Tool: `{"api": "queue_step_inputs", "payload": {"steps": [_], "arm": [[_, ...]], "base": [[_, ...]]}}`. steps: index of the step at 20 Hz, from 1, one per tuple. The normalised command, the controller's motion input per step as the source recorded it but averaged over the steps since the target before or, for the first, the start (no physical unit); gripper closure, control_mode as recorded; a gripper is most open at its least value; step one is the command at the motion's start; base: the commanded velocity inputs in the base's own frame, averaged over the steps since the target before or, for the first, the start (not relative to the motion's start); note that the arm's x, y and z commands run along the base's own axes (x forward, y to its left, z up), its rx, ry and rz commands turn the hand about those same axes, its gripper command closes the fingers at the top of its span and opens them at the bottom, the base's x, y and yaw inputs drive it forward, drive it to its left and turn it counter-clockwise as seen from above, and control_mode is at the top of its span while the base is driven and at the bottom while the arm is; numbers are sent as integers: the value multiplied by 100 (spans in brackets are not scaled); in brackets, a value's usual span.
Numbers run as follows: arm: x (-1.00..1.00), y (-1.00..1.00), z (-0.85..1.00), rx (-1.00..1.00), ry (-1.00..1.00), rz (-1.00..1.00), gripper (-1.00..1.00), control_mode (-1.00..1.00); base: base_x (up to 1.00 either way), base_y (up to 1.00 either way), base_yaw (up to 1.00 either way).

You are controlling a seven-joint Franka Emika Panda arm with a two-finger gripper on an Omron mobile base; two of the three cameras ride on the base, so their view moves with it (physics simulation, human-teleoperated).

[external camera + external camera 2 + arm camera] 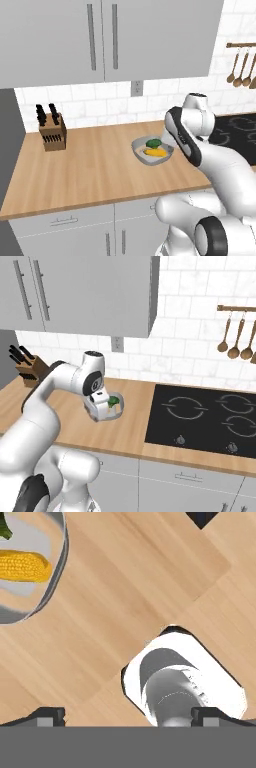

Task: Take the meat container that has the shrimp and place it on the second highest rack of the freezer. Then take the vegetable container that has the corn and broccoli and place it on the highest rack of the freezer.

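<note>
The vegetable container [152,150] sits on the wooden counter [85,160], just left of the cooktop [205,418]. Gripper [127,714] hangs spread wide and empty right beside it — in the hand view the dish lies up-left of the fingertips, with the corn [24,566] lengthwise across.

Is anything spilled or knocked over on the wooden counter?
Nothing stands out. The vegetable container sits flat on the wooden counter with the corn and the broccoli inside it. The knife block stands upright near the wall, and no food lies loose on the wood. The gripper is open above the counter.
</note>
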Motion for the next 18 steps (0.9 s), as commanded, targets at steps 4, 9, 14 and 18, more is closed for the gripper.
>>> {"api": "queue_step_inputs", "payload": {"steps": [4, 9, 14, 18], "arm": [[83, 3, -48, 0, 0, -13, -100, -100], [42, 0, -63, -1, -1, -13, -100, -100], [55, 0, -40, -1, 0, -8, -100, -100], [26, 13, -45, -2, 0, 0, -100, -100]], "base": [[0, 0, 0], [0, 0, 0], [0, 0, 0], [0, 0, 0]]}}
